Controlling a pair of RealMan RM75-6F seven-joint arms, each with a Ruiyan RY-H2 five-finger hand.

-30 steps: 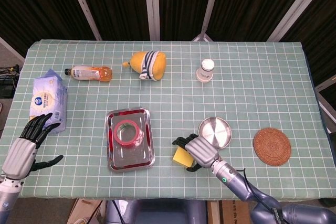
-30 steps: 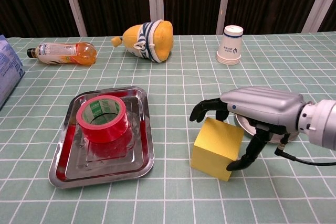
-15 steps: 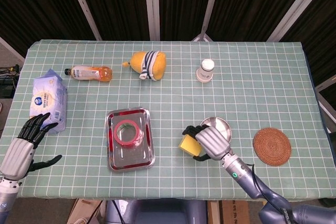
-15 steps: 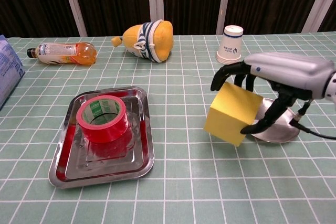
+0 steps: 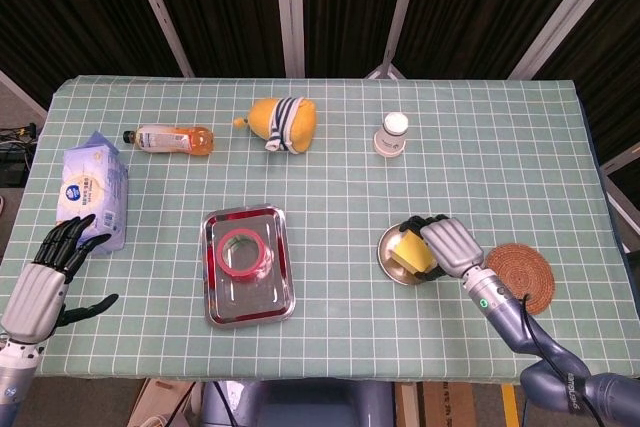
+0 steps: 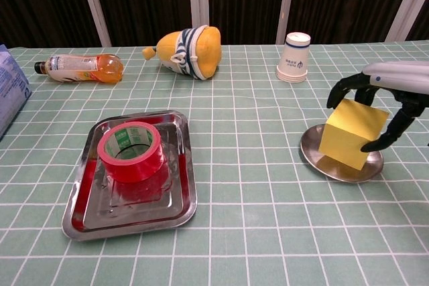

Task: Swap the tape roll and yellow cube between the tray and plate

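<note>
Now the cube (image 6: pixel 352 133) is over the plate (image 6: pixel 315 153), held tilted in the right robot hand (image 6: pixel 395 98).
Best to level it and lower it until it sits flat on the plate before letting go. The tape (image 6: pixel 131 151) lies in the tray (image 6: pixel 79 216), well left of the plate; beyond that, the left robot hand (image 5: pixel 42 280) hangs spread and empty at the table (image 6: pixel 255 232) edge.

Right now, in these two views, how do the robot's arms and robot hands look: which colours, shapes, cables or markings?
Both robot hands have a silver-grey, ribbed shell on the back and black fingers. The right robot hand joins a grey, rounded wrist with a small green light, and a thin black cable runs beside the forearm. The left robot hand has the same silver back and black fingers; its grey wrist shows at the picture edge. No sleeves are visible, but there is printed lettering on the right forearm.
</note>
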